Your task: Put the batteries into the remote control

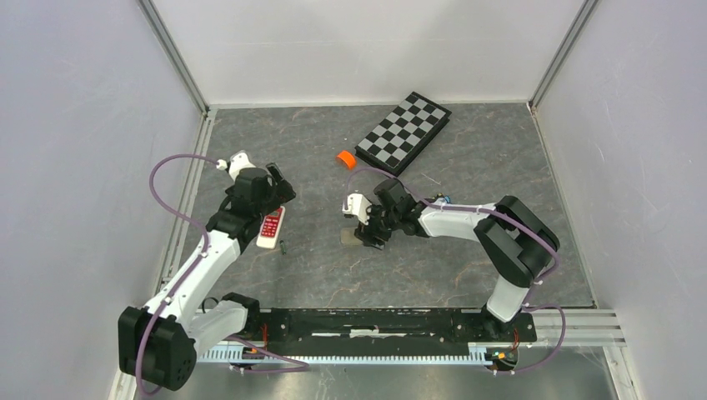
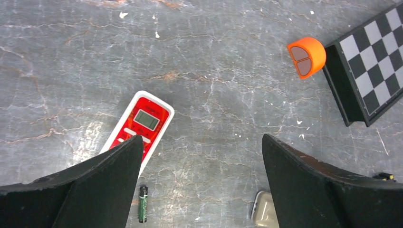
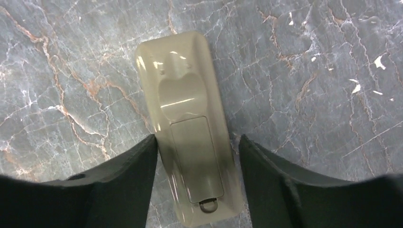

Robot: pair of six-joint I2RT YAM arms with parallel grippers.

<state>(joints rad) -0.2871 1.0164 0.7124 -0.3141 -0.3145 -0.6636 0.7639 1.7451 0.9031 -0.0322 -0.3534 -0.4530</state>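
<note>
Where the battery (image 2: 142,204) lies: flat on the grey table (image 2: 214,61), just beside the near end of the red remote. It is dark with a bit of green. Nothing holds it.
Red remote (image 2: 142,124): lies face up. Its little screen shows, and it has a white edge. One black finger hides its near end in the left wrist view.
Left gripper (image 2: 200,142): its fingers are spread wide and hold nothing. It hangs above the red remote and the battery.
Beige remote (image 3: 190,128): lies with its back up, well apart from the red one. The lid on its back is on.
Right gripper (image 3: 197,140): it is low down with one finger on each side of the beige remote. The gap is just wider than the remote. One finger looks to be right against the remote. A thin strip of table shows beside the other, so it is not squeezing.
Orange roll (image 2: 307,56): lies on its side, just beside a corner of the checkered board.
Checkered board (image 1: 404,132): lies flat at the far side of the table.
</note>
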